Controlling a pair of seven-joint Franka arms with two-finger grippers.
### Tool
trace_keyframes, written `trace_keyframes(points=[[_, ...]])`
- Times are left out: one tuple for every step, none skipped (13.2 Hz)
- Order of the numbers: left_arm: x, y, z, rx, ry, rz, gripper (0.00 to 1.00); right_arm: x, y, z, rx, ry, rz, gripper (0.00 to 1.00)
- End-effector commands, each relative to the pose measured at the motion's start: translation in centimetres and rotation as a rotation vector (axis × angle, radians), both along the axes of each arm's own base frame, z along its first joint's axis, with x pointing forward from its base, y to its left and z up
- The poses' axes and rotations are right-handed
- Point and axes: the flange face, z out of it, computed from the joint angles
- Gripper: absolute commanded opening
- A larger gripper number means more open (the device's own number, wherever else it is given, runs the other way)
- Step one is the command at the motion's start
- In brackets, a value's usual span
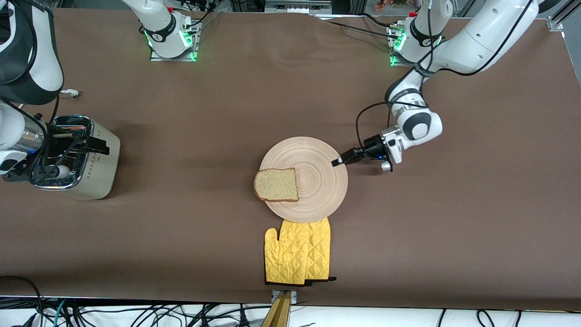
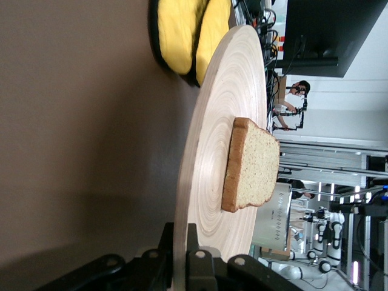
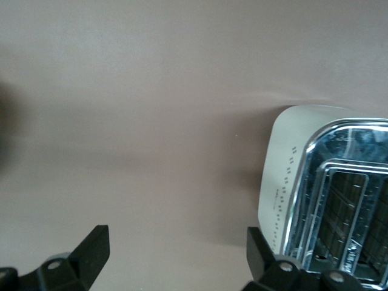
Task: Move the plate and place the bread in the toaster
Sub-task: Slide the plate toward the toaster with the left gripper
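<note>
The pale wooden plate [image 1: 317, 181] is held up over mid-table with the bread [image 1: 277, 185] on its edge toward the right arm's end. My left gripper [image 1: 338, 161] is shut on the plate's rim at the left arm's end. In the left wrist view its fingers [image 2: 197, 245] pinch the rim of the plate [image 2: 212, 151], with the bread [image 2: 254, 167] farther along. The cream toaster [image 1: 97, 168] stands at the right arm's end. My right gripper [image 1: 93, 145] hangs open and empty over the toaster's edge; in its wrist view the gripper [image 3: 179, 248] shows beside the toaster [image 3: 285, 176].
A yellow quilted oven mitt [image 1: 297, 250] lies nearer the front camera than the plate, its top hidden by the plate's rim; it also shows in the left wrist view [image 2: 182, 30]. A white plug [image 1: 70, 94] lies farther from the camera than the toaster.
</note>
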Motion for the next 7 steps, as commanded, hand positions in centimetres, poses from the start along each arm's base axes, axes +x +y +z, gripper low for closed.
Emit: trace_keyframes(points=[[-0.2,-0.4,0.2,0.017,-0.058,0.002,0.00,0.3,0.8,-1.0,0.071,0.016,-0.023,1.00],[-0.9,-1.3,0.0,0.026,-0.053,-0.018,0.00,0.3,0.8,-1.0,0.082,0.017,-0.027,1.00],[-1.3,-1.7,-0.4,0.045,-0.048,-0.031,0.00,0.3,0.6,-1.1,0.082,0.021,-0.030,1.00],[-1.5,-1.9,-0.6,0.068,-0.041,-0.034,0.00,0.2,0.2,-1.3,0.082,0.024,-0.035,1.00],[-1.9,-2.6,-0.7,0.080,-0.037,-0.049,0.00,0.2,0.2,-1.4,0.084,0.027,-0.037,1.00],[-2.2,-2.7,-1.1,0.081,-0.029,-0.052,0.00,0.3,0.3,-1.8,0.089,0.033,-0.039,1.00],[-2.3,-2.9,-1.1,0.080,-0.025,-0.054,0.00,0.4,0.4,-2.0,0.105,0.035,-0.044,1.00]])
